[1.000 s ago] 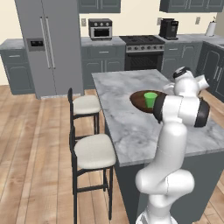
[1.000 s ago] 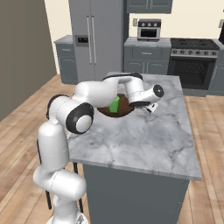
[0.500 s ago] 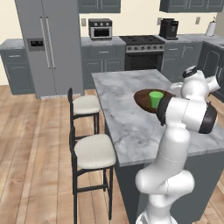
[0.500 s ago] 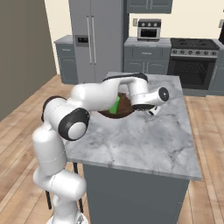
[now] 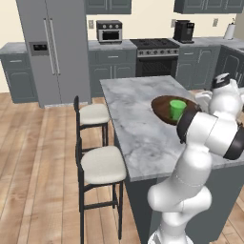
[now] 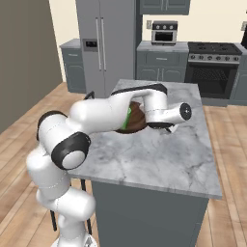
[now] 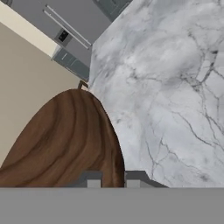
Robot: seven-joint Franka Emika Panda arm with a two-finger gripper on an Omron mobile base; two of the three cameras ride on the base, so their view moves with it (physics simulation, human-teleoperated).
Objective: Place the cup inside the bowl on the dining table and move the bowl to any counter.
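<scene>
Cup (image 5: 177,109) is sitting in bowl (image 5: 174,110) over the surface's (image 6: 159,154) middle part; hand (image 7: 113,180) is pinching the bowl's rim, nearly closed, for carrying.

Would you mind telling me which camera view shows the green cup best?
The left base view: the cup stands upright in the bowl, almost fully visible. The right base view shows just a green sliver behind the arm. The hand view gives wooden bowl surface instead.

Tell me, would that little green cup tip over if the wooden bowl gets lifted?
Possibly. The cup stands upright and loose inside the bowl, taller than it is wide, so a tilt might topple it. The bowl looks shallow, so its low rim probably wouldn't catch the cup.
</scene>
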